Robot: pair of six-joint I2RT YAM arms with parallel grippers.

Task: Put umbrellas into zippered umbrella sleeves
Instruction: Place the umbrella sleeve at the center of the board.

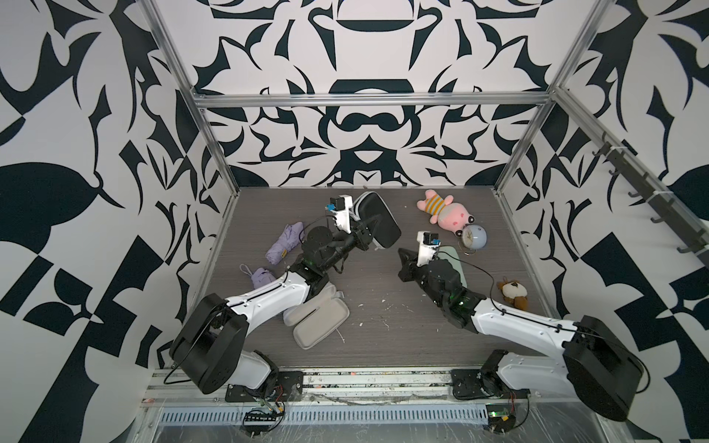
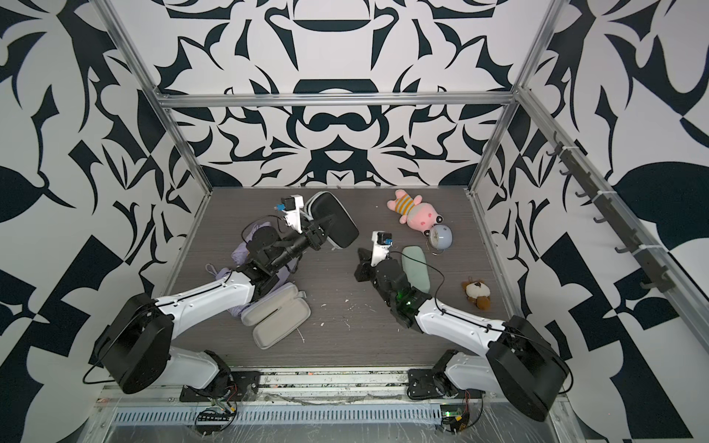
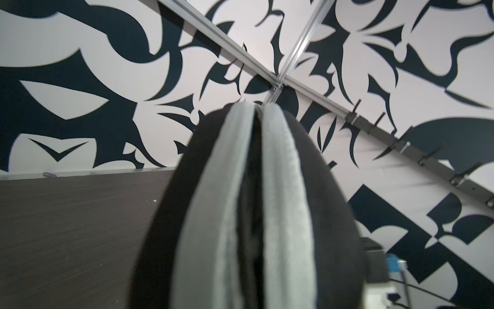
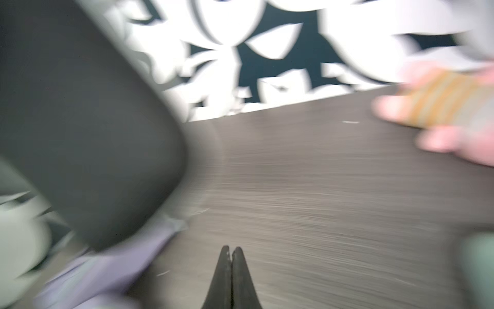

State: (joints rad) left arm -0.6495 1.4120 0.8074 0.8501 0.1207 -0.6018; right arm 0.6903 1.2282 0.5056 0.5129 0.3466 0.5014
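No legible text or labels.

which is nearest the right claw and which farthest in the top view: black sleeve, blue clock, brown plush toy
From the right claw, in a top view:
1. black sleeve, just off its tip, on its left
2. blue clock, back and to its right
3. brown plush toy, far right side

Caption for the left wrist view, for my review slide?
Close, edge-on: black sleeve, grey-lined halves slightly parted; dark table and patterned wall behind.
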